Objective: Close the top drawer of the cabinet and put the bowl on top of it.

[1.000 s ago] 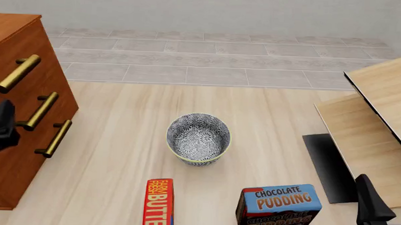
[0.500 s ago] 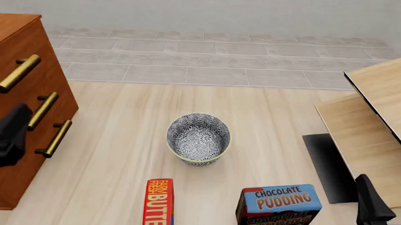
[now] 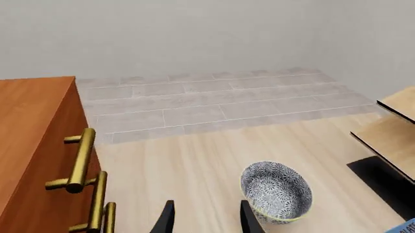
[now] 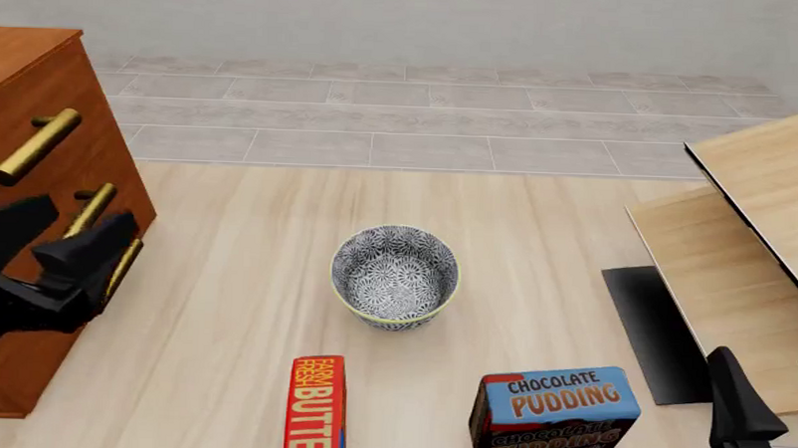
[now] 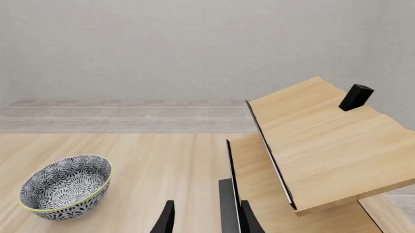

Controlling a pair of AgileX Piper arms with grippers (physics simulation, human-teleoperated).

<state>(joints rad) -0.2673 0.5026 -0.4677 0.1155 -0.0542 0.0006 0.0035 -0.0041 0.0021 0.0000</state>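
Observation:
The cabinet stands at the left edge, reddish-brown with three brass bar handles. The top drawer carries the uppermost handle; its front looks level with the two below. In front of the lower handles, my left gripper is open and holds nothing. The blue-patterned bowl sits upright on the table's middle, to the right of that gripper. The left wrist view shows the bowl, the cabinet and the open left gripper. My right gripper is open at the bottom right corner.
A butter box and a chocolate pudding box lie near the front edge. Pale wood boards and a black mat fill the right side. A small black block sits on the upper board.
My left gripper has come in from the left edge, moving right across the cabinet's front toward the bowl. The right arm and the bowl have not moved.

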